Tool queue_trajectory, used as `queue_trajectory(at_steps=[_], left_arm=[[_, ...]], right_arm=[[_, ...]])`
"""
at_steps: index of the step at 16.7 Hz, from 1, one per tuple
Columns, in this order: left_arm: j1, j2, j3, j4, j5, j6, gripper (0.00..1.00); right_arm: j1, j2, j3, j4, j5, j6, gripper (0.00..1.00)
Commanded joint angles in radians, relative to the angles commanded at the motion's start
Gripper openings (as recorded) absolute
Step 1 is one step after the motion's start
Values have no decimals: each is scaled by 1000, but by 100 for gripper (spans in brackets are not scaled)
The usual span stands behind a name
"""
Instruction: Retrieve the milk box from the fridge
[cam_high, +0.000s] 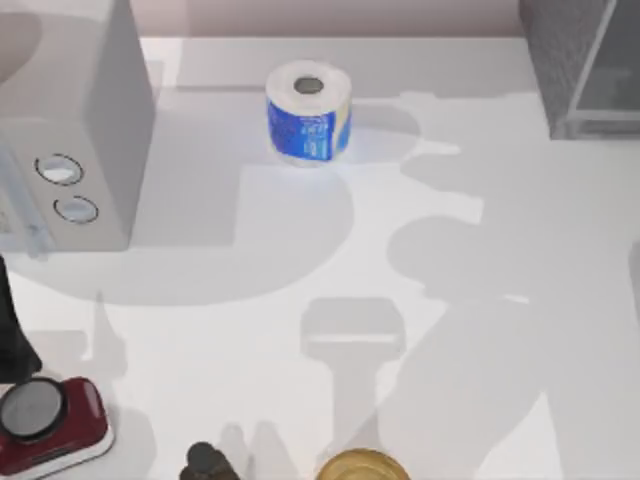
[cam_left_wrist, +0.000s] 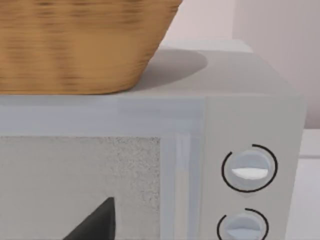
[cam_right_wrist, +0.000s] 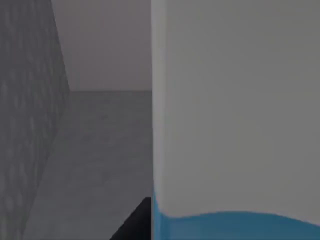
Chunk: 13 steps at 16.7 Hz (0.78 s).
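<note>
In the right wrist view the milk box (cam_right_wrist: 235, 125) stands very close, white above a light-blue band. It is inside the fridge (cam_right_wrist: 30, 125), whose dark speckled wall and grey floor lie beside it. One dark fingertip (cam_right_wrist: 136, 224) of my right gripper shows right at the box's side; I cannot tell whether it touches. From above, the fridge (cam_high: 570, 70) sits at the table's back right corner. A dark fingertip (cam_left_wrist: 97, 222) of my left gripper shows in front of the microwave.
A light grey microwave (cam_high: 70, 120) with two knobs stands at the back left, with a wicker basket (cam_left_wrist: 75, 45) on top. A white-and-blue toilet roll (cam_high: 308, 112) stands back centre. A red scale (cam_high: 50, 420) and a gold round object (cam_high: 360, 466) lie along the front edge.
</note>
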Motion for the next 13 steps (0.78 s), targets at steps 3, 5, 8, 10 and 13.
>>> queue_trajectory(at_steps=[3, 5, 8, 10, 13], left_arm=[[0, 0, 0, 0, 0, 0, 100], [0, 0, 0, 0, 0, 0, 100], [0, 0, 0, 0, 0, 0, 100], [0, 0, 0, 0, 0, 0, 100], [0, 0, 0, 0, 0, 0, 100]], right_arm=[[-5, -108, -160, 31, -13, -8, 0], [-15, -157, -219, 54, -21, -9, 0], [-22, -170, -236, 63, -25, -8, 0], [-16, -165, -234, 60, -24, -6, 0], [-10, -196, -251, 52, -23, -4, 0]])
